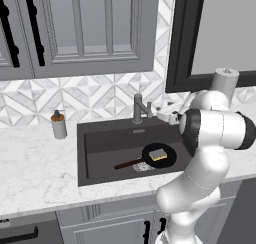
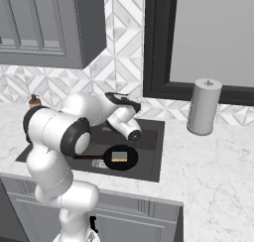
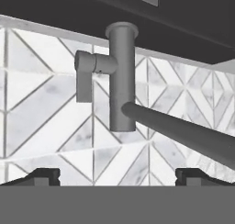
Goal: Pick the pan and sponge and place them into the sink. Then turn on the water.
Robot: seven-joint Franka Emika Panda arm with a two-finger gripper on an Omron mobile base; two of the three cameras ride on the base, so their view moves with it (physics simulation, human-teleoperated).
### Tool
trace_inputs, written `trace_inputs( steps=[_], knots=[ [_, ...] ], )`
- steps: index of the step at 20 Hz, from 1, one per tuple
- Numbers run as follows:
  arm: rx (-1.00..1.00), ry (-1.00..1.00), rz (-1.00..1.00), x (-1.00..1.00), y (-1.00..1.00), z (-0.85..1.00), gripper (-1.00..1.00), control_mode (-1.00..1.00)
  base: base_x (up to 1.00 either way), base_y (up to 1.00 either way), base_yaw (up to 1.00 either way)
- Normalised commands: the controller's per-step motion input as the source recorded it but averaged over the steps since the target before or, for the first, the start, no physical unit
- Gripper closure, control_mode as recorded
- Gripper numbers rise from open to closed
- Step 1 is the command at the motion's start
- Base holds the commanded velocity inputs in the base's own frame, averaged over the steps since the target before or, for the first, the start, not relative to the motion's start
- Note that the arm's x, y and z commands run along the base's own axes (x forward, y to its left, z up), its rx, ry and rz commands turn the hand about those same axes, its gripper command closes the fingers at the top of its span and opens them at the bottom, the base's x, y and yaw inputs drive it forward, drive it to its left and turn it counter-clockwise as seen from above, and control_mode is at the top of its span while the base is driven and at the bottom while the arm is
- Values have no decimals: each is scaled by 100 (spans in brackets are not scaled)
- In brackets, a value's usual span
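The gripper [image 3: 117, 175] stood wide and empty, its tips either side of the faucet [image 3: 121, 76], whose side lever [image 3: 89, 74] sat offset from the line between them. If it pushed on, a tip would likely strike the post or spout and leave the water off. The sponge [image 1: 159, 154] lay in the pan [image 1: 158, 156], inside the sink [image 1: 100, 138].

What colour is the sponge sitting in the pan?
Yellow sponge with a grey-green top, clearest in the left base view.

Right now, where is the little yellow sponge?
The sponge lies on the pan, in the right half of the sink, in front of the faucet.
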Motion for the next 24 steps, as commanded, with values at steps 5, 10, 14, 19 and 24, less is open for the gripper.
trace_inputs(
  steps=[5,10,14,19,24],
  knots=[
    [8,8,0,33,2,-16,-100,-100,0,0,0],
    [5,4,0,29,1,-21,-100,-100,0,0,0],
    [4,0,0,29,0,-20,-100,-100,0,0,0],
    [0,0,0,38,10,-27,-100,-100,0,0,0],
    [0,0,0,46,16,-18,-100,-100,0,0,0]
  ],
)
